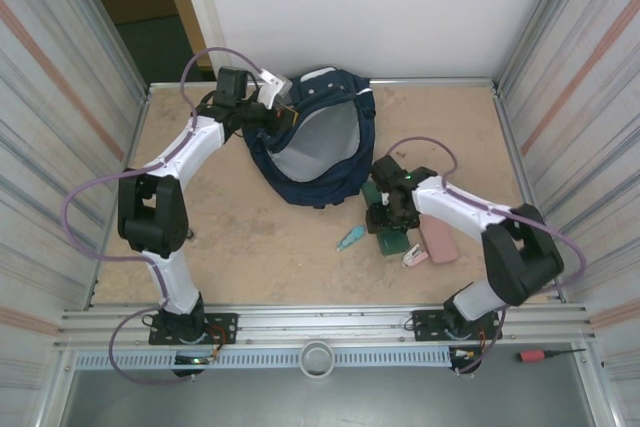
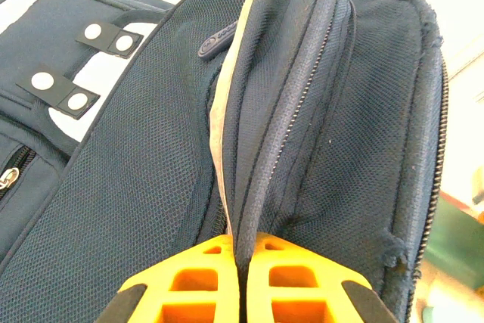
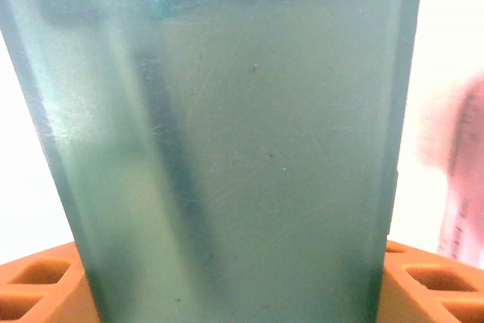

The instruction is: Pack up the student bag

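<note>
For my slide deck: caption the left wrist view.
Left gripper clamps the zippered rim of the navy student bag.

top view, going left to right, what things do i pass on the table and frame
student bag → small teal item → green box → pink case → red-handled screwdriver on the frame's near edge
</note>
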{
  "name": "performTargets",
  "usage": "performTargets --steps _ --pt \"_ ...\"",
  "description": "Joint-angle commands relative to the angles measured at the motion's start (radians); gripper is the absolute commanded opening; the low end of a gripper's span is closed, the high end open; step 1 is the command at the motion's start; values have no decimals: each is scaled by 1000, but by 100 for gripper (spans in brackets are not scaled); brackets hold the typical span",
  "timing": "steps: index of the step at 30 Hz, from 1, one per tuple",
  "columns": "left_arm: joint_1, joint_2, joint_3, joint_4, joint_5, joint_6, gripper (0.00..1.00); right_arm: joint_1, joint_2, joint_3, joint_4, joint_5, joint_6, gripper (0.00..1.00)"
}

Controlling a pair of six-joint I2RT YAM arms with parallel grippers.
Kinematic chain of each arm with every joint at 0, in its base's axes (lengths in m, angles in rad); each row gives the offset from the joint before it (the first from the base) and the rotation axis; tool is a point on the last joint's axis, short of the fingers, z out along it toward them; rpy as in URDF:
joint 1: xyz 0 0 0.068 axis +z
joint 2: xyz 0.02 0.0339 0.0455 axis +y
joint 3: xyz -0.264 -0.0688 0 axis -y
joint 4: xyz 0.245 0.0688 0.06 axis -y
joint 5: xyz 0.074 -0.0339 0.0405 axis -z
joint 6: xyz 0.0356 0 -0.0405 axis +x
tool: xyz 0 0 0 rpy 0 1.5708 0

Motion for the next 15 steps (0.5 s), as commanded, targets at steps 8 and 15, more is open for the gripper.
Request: performTargets --steps 8,15 --pt "9 -3 149 36 96 -104 0 -39 -93 184 74 -345 -2 38" --pt "15 35 279 -26 155 -149 0 -2 177 382 246 -506 100 35"
